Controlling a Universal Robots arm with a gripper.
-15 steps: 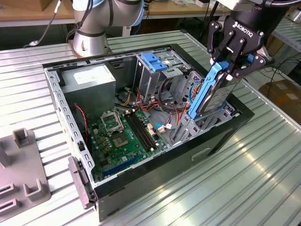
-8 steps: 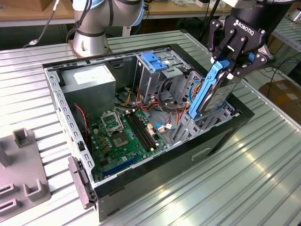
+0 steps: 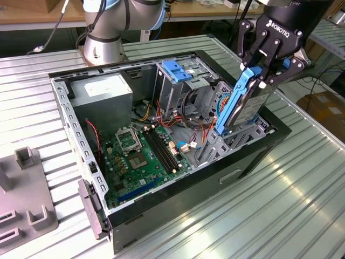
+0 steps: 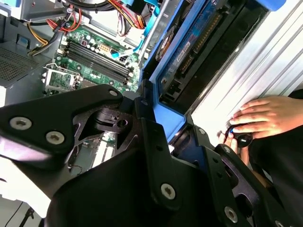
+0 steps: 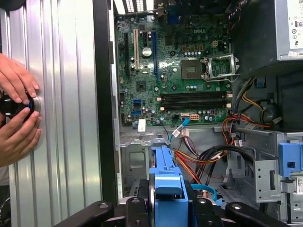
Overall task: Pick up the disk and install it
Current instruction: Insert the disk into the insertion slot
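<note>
Above the open steel case point(image 3: 178, 200), the black pincer point(image 3: 267, 74) clamps the flat grey, blue-railed disk point(image 3: 252, 110).

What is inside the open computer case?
A green motherboard, a grey power supply, coloured cables and a metal drive cage. The disk, held by the gripper, covers part of the bay below it.

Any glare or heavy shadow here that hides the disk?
Exterior view: glare patches on the table, the disk in the gripper evenly lit. Second wrist view: the table beside the disk is blown out white, the disk itself shaded but visible. First wrist view: even light on the motherboard.
</note>
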